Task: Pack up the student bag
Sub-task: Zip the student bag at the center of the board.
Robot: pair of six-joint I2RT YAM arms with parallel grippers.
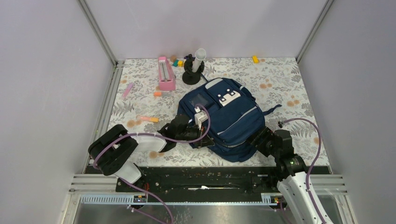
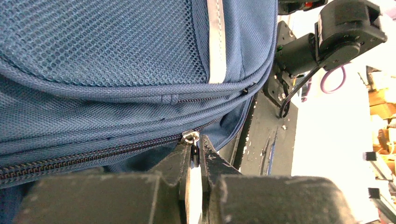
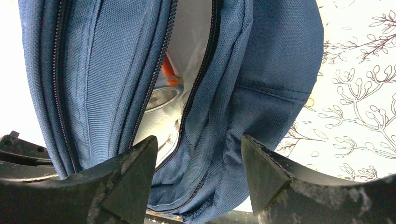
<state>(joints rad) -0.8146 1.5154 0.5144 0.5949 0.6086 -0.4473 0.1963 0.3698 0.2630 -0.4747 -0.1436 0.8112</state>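
Note:
The student bag (image 1: 229, 116), navy blue with white-grey front patches, lies in the middle of the table. My left gripper (image 1: 201, 135) is at the bag's near-left edge. In the left wrist view my left gripper (image 2: 198, 143) is shut on the metal zipper pull (image 2: 190, 136) of the bag (image 2: 116, 56). My right gripper (image 1: 259, 140) is at the bag's near-right corner. In the right wrist view it (image 3: 198, 140) is open, its jaws either side of the blue fabric (image 3: 252, 116). The zip gapes there, showing light lining (image 3: 189, 42), something orange and something shiny inside.
A pink box (image 1: 166, 72) and a black stand with a white tube (image 1: 193, 67) are at the back. Small blocks lie around: yellow (image 1: 255, 59), pink (image 1: 127, 89), orange-pink (image 1: 148, 119). The black base plate (image 1: 210, 175) runs along the near edge.

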